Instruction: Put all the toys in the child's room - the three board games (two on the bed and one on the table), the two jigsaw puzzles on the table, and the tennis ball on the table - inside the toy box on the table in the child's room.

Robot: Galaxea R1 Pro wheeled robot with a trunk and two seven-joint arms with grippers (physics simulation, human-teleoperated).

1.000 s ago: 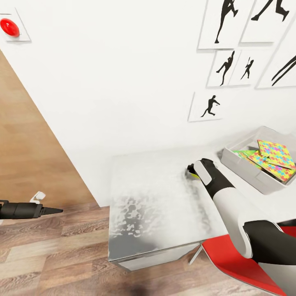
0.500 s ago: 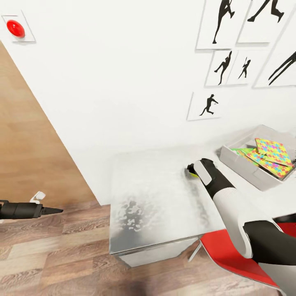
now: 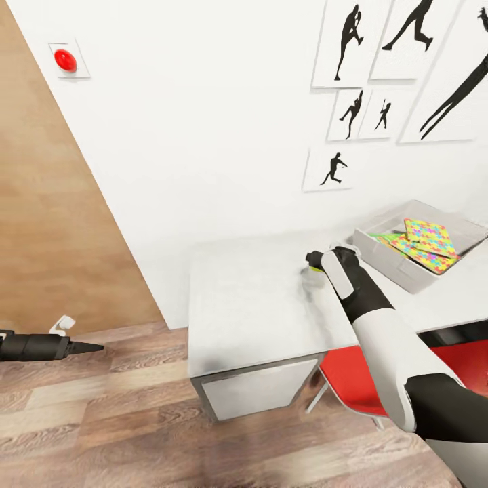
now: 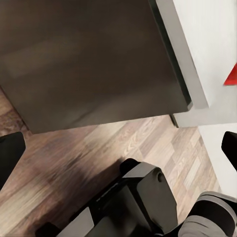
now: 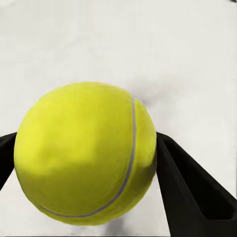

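Looking down from my head, I see my right gripper [image 3: 313,264] low over the white table [image 3: 251,305] with a sliver of the yellow-green tennis ball [image 3: 316,269] showing at its tip. The toy box [image 3: 407,271] sits on the table just beyond that hand, off to its right side. Two jigsaw puzzles [image 3: 423,240] already lie inside it, leaning on one another, with a strip of green beneath them that could be a board game, though I cannot tell. So I judge the puzzles done, the ball in hand but not yet in the box, and the other games not accounted for from here. My left gripper [image 3: 91,348] hangs far off over the wood floor [image 3: 102,420], well apart from everything; from this view its black fingers look drawn to a point.

From my left wrist, its dark fingers [image 4: 11,153] stand at either edge with a wide gap between them and nothing in it, so that hand is spread and empty. Below it are floor planks and part of my own base.

From my right wrist, the tennis ball [image 5: 86,153] sits squarely between the two black fingers [image 5: 190,187], both pressed to its sides, with the pale tabletop [image 5: 187,59] behind it. I judge the grip firm enough to carry it to the box.
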